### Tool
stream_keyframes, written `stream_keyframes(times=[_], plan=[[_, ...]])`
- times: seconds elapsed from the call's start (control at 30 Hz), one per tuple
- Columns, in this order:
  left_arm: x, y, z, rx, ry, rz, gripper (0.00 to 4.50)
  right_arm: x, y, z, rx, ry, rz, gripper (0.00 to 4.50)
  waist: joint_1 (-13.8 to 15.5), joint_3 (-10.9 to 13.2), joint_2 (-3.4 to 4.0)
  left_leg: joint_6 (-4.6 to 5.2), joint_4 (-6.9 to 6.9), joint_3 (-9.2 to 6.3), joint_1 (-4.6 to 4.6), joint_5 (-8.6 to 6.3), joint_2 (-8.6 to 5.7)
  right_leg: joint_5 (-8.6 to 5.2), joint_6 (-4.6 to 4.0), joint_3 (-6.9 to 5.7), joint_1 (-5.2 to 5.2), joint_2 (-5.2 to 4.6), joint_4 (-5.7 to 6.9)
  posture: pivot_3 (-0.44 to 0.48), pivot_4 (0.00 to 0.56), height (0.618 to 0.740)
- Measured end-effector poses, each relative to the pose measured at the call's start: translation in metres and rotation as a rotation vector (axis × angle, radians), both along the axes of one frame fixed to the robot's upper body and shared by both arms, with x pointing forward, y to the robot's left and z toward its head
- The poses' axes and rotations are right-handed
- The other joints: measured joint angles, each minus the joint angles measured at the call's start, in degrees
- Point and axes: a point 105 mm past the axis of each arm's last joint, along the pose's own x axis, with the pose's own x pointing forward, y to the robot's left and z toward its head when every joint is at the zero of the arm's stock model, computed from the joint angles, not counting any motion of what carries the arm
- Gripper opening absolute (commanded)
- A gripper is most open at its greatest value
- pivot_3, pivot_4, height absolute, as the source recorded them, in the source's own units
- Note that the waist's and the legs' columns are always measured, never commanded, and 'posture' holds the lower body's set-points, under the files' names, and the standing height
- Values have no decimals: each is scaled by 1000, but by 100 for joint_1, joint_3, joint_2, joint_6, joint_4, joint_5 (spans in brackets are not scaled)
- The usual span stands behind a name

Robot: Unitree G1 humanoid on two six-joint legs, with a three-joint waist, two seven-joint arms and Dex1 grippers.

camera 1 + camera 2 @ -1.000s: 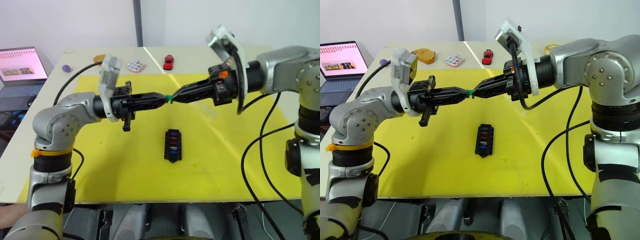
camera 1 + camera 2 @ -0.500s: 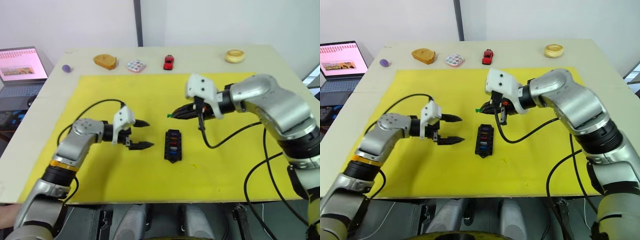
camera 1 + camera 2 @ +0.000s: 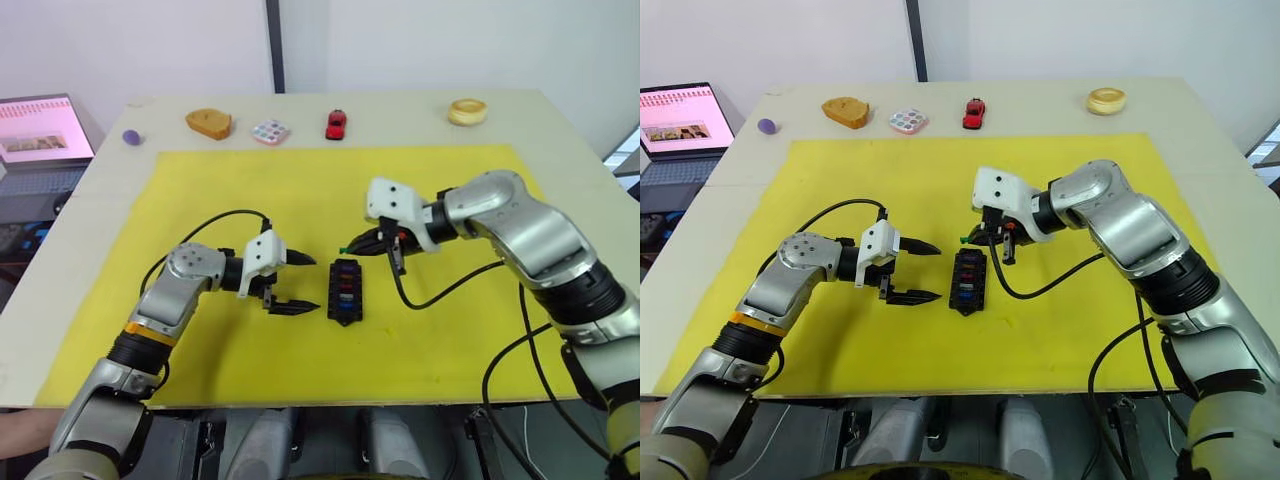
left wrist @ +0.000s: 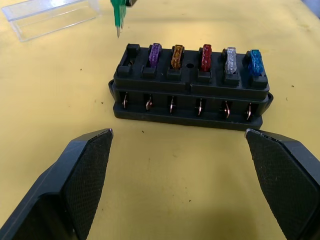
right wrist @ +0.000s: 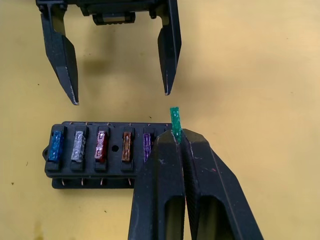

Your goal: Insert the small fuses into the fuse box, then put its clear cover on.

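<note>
With the left gripper (image 3: 296, 283) open, the right gripper (image 5: 176, 134) pinched the green fuse (image 5: 175, 120); misalignment could jam it beside the box's (image 4: 192, 95) empty slot.

right end effector (image 5: 175, 136) pinching green fuse (image 5: 175, 120) | fuse box (image 5: 100, 155) below | left end effector (image 5: 120, 97) spread

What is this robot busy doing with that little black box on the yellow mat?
It is filling a fuse box with small fuses. Five already sit in a row: purple, orange, red, grey and blue. The right gripper pinches a green fuse just above the one empty slot at the end. The left gripper waits open beside the box. The clear cover lies on the mat, not yet on.
</note>
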Motion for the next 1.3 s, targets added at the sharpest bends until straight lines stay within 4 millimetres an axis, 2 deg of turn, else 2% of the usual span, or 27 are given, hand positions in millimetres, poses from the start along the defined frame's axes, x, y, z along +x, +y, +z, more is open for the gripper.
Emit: stream_keyframes(times=[0.9, 1.3], plan=[[2, 1, -3, 22, -19, 16, 4444, 5, -3, -18, -28, 103, -75, 0, -3, 0, 0, 0, 3, 0, 1, 0, 0, 0, 0, 0, 0, 1, 8, 0, 150, 740], [2, 3, -5, 39, -22, 20, 4444, 8, -5, -18, -38, 104, -99, 0, -3, 0, 1, 0, 5, 0, 2, 0, 0, 0, 0, -1, 0, 2, 10, 0, 150, 740]])
